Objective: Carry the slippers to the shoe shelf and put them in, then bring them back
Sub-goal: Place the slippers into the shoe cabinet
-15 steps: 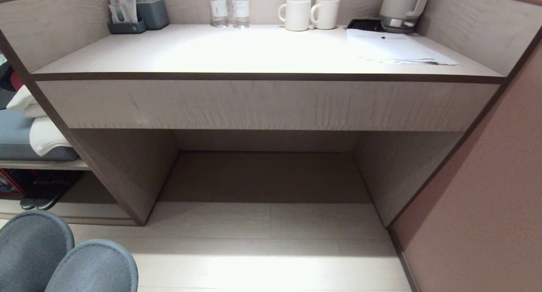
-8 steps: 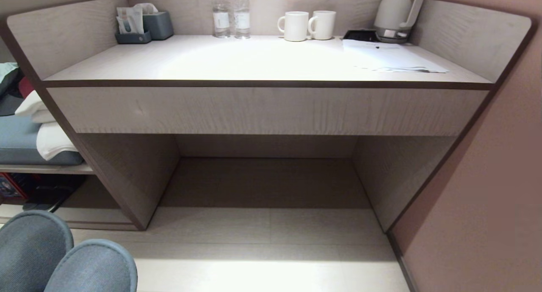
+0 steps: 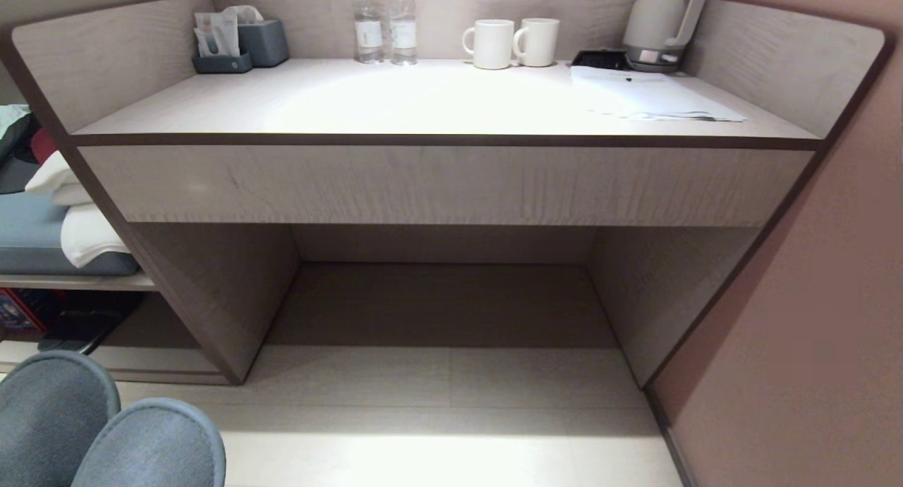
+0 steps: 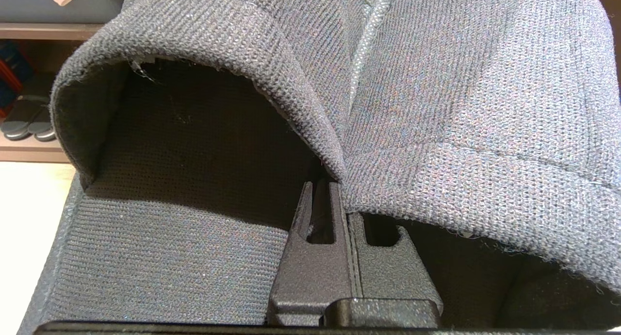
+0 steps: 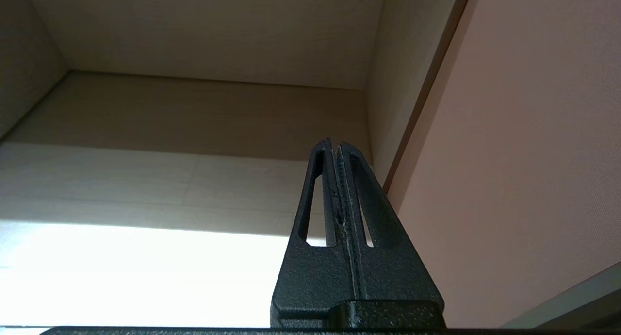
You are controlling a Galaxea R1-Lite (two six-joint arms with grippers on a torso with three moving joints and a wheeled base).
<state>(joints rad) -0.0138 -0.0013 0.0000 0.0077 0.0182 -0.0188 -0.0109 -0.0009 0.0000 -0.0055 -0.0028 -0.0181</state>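
**Holding the slippers at the desk**

Pinching the slippers (image 4: pixel 436 107) by their adjoining inner edges, the left gripper (image 4: pixel 347 199) has its fingers clamped together on the fabric, low at the robot's left. The shoe shelf (image 3: pixel 134 332) lies beyond, left of the desk (image 3: pixel 437 183). The right gripper (image 5: pixel 335 148) is closed, empty.

This looks like a hotel guest room. A built-in pale wood-grain counter (image 3: pixel 437 99) carries two white ceramic mugs (image 3: pixel 513 42), two clear plastic water bottles (image 3: pixel 384 21), a white electric kettle (image 3: pixel 659 25), a grey tissue box (image 3: pixel 264 41) and printed white paper sheets (image 3: pixel 656 95). Beside it, folded white towels (image 3: pixel 77 219) lie on a blue-cushioned bench (image 3: pixel 28 240) above a low shoe shelf (image 3: pixel 141 332).
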